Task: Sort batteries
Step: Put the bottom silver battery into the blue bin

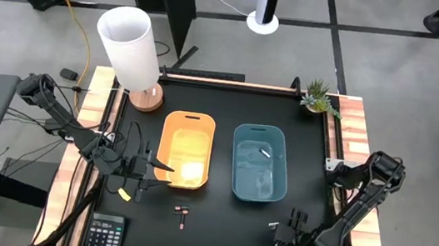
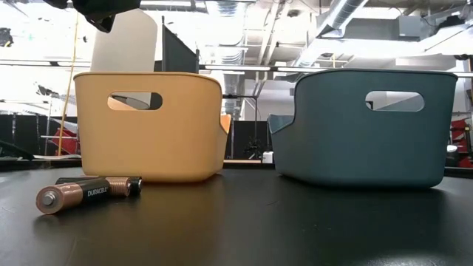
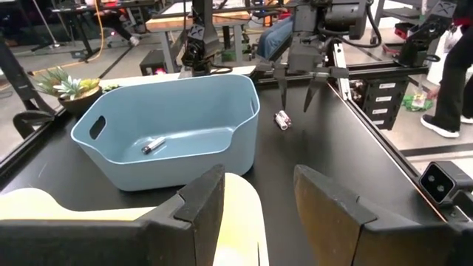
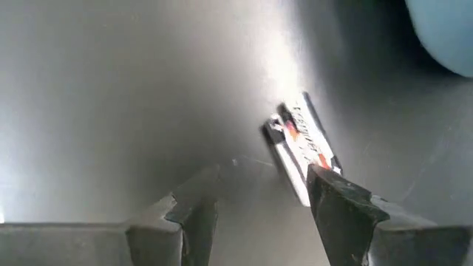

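Observation:
Two dark, copper-ended batteries (image 1: pixel 182 212) (image 2: pixel 89 193) lie in a T on the black table, near of the orange bin (image 1: pixel 187 148) (image 2: pixel 148 125). Two white batteries (image 4: pixel 299 148) (image 3: pixel 281 120) lie on the table near of the blue bin (image 1: pixel 260 163) (image 3: pixel 170 133). A silver battery (image 3: pixel 153 145) (image 1: pixel 264 152) lies on the blue bin's floor. My right gripper (image 4: pixel 255 196) (image 1: pixel 283 230) is open and points down, with the white batteries just beside one fingertip. My left gripper (image 3: pixel 259 199) (image 1: pixel 154 165) is open over the orange bin's near left corner.
A white cylinder on a round wooden base (image 1: pixel 132 45) stands at the far left corner. A small potted plant (image 1: pixel 319 97) sits at the far right. A calculator (image 1: pixel 105 235) lies at the near left edge. Black table (image 1: pixel 214 232) shows between the two battery pairs.

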